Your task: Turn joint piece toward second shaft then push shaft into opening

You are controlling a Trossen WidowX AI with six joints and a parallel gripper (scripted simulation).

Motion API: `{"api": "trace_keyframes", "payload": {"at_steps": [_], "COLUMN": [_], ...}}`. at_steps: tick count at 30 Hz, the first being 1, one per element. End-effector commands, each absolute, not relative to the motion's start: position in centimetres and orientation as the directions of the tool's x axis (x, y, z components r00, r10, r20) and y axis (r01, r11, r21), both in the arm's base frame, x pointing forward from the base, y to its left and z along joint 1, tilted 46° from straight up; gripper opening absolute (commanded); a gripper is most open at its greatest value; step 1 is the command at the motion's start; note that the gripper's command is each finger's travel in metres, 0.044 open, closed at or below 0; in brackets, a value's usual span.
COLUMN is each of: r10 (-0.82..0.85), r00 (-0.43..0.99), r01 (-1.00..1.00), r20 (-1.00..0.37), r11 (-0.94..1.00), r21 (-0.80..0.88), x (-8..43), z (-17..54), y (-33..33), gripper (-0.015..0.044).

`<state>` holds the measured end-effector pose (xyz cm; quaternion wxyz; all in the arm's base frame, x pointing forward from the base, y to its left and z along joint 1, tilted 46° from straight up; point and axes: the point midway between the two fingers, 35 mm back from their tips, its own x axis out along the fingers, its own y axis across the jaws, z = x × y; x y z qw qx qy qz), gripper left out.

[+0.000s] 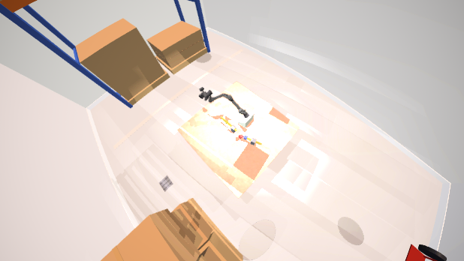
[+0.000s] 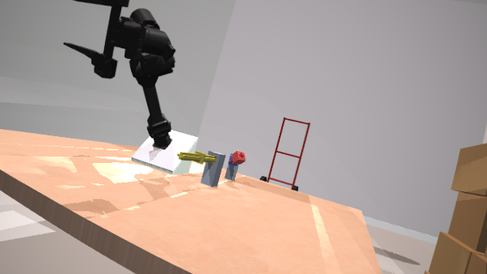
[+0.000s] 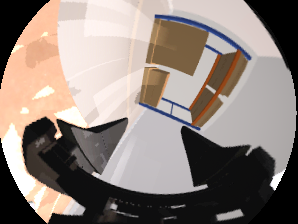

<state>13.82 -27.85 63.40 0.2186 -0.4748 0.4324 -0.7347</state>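
Observation:
The red joint piece (image 1: 240, 136) (image 2: 238, 157) sits with a blue part (image 1: 245, 137) at the end of its yellow shaft (image 1: 259, 143), held by a grey block (image 1: 253, 142) (image 2: 231, 172). The second yellow shaft (image 1: 225, 121) (image 2: 189, 156) passes into another grey block (image 1: 233, 129) (image 2: 213, 173). The red piece stands apart from that block. A dark cross-shaped mark shows on its face; its exact aim cannot be told. My gripper (image 1: 200, 93) (image 3: 154, 124) is open and empty, high above the table and well away from both shafts.
The arm stands on a white wedge-shaped base (image 2: 157, 159) beside the second shaft, on the wooden table (image 2: 236, 224). Beyond the table are a blue-framed rack (image 3: 172, 107) with cartons, a red hand truck (image 2: 288, 154) and stacked cartons (image 2: 469, 212).

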Motion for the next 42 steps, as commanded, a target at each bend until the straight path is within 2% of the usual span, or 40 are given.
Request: {"api": "trace_keyframes", "payload": {"at_steps": [1, 4, 13, 20, 32, 42], "r10": [-0.732, -0.745, -0.876, -0.938, -0.949, -0.894], "r00": [-0.454, -0.438, -0.233, -0.057, 0.231, 0.434], "r01": [-0.089, -0.075, 0.082, 0.180, 0.257, 0.238], "r20": [0.509, 0.503, 0.422, 0.343, 0.213, 0.111], "r11": [-0.531, -0.527, -0.450, -0.347, -0.151, -0.005], "r21": [-0.843, -0.846, -0.889, -0.920, -0.954, -0.971], "x": [13.8, 14.7, 25.9, 34.5, 44.7, 47.6], "z": [63.4, 62.9, 55.8, 48.6, 35.4, 24.0], "y": [-27.9, -28.0, -28.0, -25.1, -15.2, -3.9], "gripper": [0.0426, 0.0440, 0.0440, 0.0440, 0.0440, 0.0440]}}
